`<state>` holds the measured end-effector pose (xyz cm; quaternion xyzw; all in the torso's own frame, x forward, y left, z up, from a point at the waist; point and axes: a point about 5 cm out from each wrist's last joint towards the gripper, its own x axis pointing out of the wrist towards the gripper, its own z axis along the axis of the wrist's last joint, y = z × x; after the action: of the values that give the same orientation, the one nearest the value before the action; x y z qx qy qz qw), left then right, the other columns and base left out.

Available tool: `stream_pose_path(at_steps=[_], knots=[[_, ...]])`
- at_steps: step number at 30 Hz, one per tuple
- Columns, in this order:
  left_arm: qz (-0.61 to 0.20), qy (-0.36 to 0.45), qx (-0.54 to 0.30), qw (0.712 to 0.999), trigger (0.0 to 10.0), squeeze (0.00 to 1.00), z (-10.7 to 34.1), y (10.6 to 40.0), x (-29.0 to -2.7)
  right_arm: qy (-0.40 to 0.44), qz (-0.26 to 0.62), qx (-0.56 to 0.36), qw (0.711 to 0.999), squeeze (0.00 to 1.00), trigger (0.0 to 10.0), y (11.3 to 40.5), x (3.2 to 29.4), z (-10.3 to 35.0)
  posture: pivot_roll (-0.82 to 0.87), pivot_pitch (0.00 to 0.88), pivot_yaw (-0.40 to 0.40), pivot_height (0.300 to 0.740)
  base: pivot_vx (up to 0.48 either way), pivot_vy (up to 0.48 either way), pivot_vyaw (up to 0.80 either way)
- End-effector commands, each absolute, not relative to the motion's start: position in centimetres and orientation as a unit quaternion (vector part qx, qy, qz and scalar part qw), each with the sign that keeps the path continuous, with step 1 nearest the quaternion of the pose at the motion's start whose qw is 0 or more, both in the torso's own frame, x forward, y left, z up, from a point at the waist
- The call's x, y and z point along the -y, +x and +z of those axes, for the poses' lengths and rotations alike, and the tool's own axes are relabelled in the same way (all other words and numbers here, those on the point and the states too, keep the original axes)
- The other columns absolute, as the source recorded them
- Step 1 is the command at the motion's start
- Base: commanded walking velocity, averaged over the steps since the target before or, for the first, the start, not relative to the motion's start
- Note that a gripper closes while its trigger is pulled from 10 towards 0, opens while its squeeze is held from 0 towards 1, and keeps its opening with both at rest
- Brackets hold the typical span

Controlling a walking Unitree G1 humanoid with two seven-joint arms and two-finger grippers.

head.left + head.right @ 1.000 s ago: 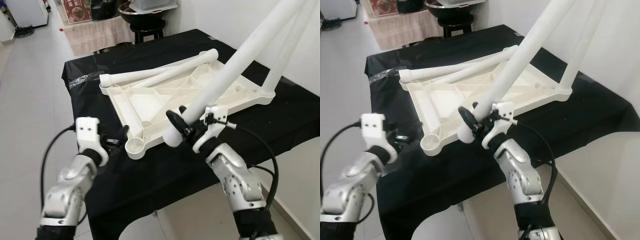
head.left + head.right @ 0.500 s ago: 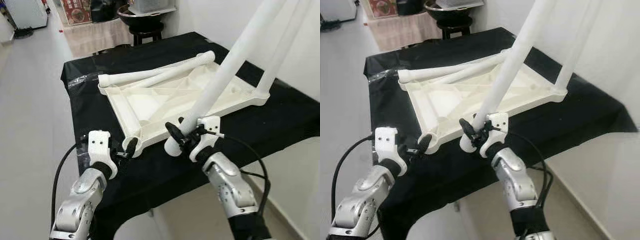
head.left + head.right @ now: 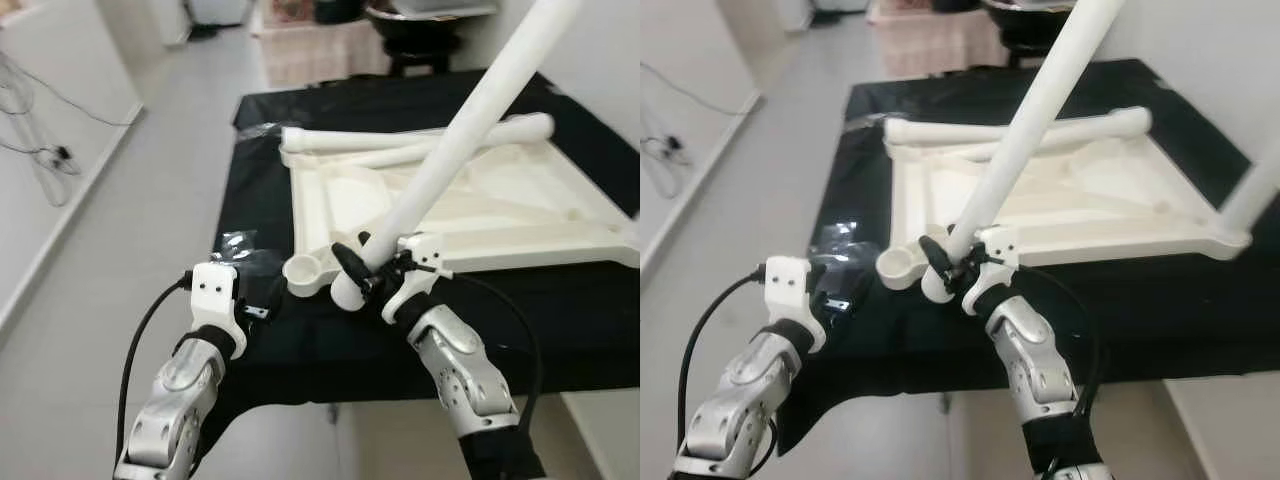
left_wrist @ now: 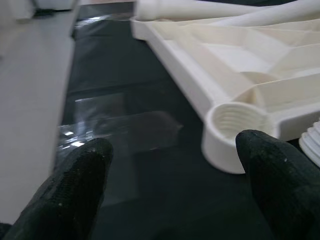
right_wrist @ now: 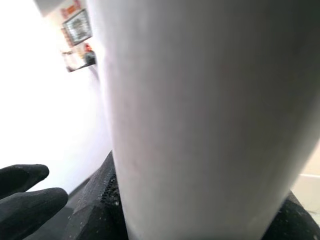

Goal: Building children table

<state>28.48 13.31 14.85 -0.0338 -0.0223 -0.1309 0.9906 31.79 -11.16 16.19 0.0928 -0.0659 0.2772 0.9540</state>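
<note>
An upturned white plastic tabletop (image 3: 470, 205) lies ribbed side up on a black-draped table (image 3: 300, 340), filling the middle of the cloth from centre out to three o'clock. It looks rigid and light for its bulk, a hollow moulding (smooth, so likely slippery under rubber pads), best steadied by its thick rim or a corner boss rather than the thin ribs.

Four legs can be counted. One long white leg (image 3: 470, 130) is clamped near its threaded lower end by the right gripper (image 3: 372, 272), slanting up toward one o'clock, its tip hanging just beside the open corner socket (image 3: 304, 270) at the tabletop's seven o'clock corner. Two more loose legs (image 3: 1040, 130) lie crossed along the far edge at twelve o'clock. A fourth leg (image 3: 1265, 185) appears already seated at the three o'clock corner. The tubes look stiff and light; a hold low down near the thread, as now, should give the best control for screwing in.

The left gripper (image 4: 172, 172), fingers spread apart and empty, hovers near the threaded socket, with a clear plastic wrapper (image 3: 235, 245) on the cloth just beside it at nine o'clock.
</note>
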Motion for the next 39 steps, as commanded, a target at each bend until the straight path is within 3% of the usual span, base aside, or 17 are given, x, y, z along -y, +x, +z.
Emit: stream_pose_path(at_steps=[1,15,28,39], knots=[[-0.126,-0.016,0.011,0.992,10.0,0.00,14.20,28.36,-13.70,0.098,0.285,0.075,0.950,0.00,10.0,31.76,10.83,16.35,-0.06,0.125,0.059,0.740,0.000,0.000,0.80],[-0.132,-0.009,0.012,0.991,10.0,0.00,14.08,28.52,-13.48,0.101,0.278,0.067,0.953,0.00,10.0,32.05,10.99,16.16,-0.06,0.125,0.054,0.740,0.000,0.000,0.72],[-0.141,0.000,0.016,0.990,10.0,0.00,14.12,28.60,-13.26,0.108,0.274,0.063,0.953,0.00,10.0,32.24,11.11,16.08,-0.06,0.124,0.052,0.740,0.000,0.000,0.00],[-0.151,0.025,0.023,0.988,10.0,0.00,14.21,28.65,-13.00,0.109,0.276,0.062,0.953,0.00,10.0,32.29,11.08,16.04,-0.06,0.124,0.052,0.740,0.000,-0.424,0.00]])
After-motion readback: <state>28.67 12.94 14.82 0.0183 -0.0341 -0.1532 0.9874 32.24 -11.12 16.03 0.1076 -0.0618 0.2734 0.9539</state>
